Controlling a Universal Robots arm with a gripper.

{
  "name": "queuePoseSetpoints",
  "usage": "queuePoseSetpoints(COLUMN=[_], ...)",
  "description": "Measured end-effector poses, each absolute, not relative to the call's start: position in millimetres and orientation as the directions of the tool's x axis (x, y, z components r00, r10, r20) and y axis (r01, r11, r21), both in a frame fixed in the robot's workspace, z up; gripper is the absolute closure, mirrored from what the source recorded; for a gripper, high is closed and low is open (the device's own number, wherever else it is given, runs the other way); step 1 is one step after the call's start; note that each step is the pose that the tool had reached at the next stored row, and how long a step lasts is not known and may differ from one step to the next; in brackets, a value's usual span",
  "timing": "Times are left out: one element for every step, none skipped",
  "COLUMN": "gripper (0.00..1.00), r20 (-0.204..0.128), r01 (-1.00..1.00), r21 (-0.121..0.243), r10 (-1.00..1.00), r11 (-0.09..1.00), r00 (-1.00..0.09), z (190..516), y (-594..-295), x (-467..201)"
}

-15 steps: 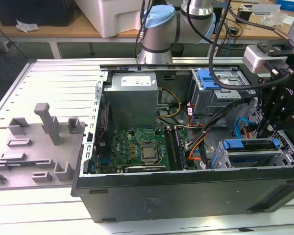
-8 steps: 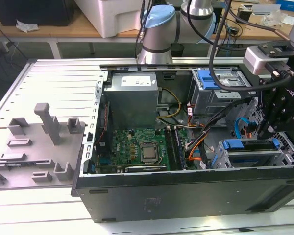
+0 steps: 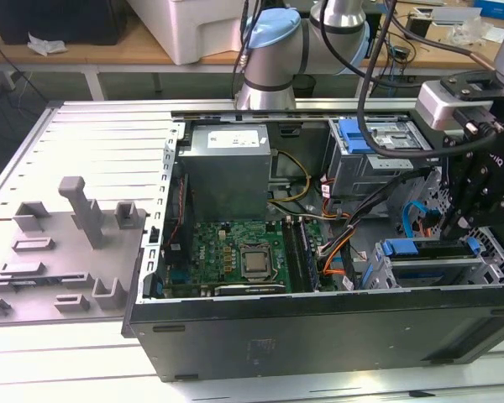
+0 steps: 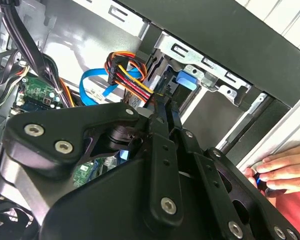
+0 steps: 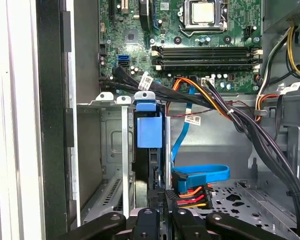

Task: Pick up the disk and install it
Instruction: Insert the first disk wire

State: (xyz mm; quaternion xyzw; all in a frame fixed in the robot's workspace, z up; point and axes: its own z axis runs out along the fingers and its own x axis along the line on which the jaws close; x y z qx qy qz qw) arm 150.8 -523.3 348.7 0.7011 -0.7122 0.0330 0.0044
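**Item:** the disk (image 5: pixel 149 131).
**Location:** we find it standing on edge in the grey drive cage (image 3: pixel 420 273), at three o'clock from the processor (image 3: pixel 254 262) in the exterior view.
**Appearance:** edge-on to us, it shows a thin dark body with a blue carrier tab at the far end. Its label face is hidden.
**Claw** (image 5: pixel 159 199)**:** narrow, and by our judgement closed on the disk's near edge.
**Step:** we judge the pick-up done and the installing in hand.
**Requirement:** seating calls for a straight, square push along the cage rails, clear of the red-and-orange cable plug (image 5: pixel 190 192) just beside.
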Motion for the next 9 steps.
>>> queuePoseSetpoints(gripper=[0.84,0.84,0.84,0.84,0.84,0.84,0.84,0.84,0.84], r20=[0.052,0.052,0.052,0.052,0.052,0.051,0.051,0.051,0.050], r01=[-0.999,-0.999,-0.999,-0.999,-0.999,-0.999,-0.999,-0.999,-0.999], r21=[-0.041,-0.041,-0.041,-0.041,-0.041,-0.041,-0.041,-0.041,-0.041], r10=[-0.998,-0.998,-0.998,-0.998,-0.998,-0.998,-0.998,-0.998,-0.998], r11=[0.015,0.016,0.016,0.017,0.017,0.019,0.019,0.020,0.021], r00=[-0.017,-0.018,-0.018,-0.019,-0.020,-0.021,-0.021,-0.022,-0.023], z=[348.5,348.4,348.3,348.1,348.0,347.8,347.5,347.3,347.0], y=[-523.7,-523.9,-523.9,-524.0,-524.1,-524.1,-524.1,-524.1,-524.1], x=[150.8,150.8,150.7,150.8,150.8,150.7,150.8,150.7,150.7])
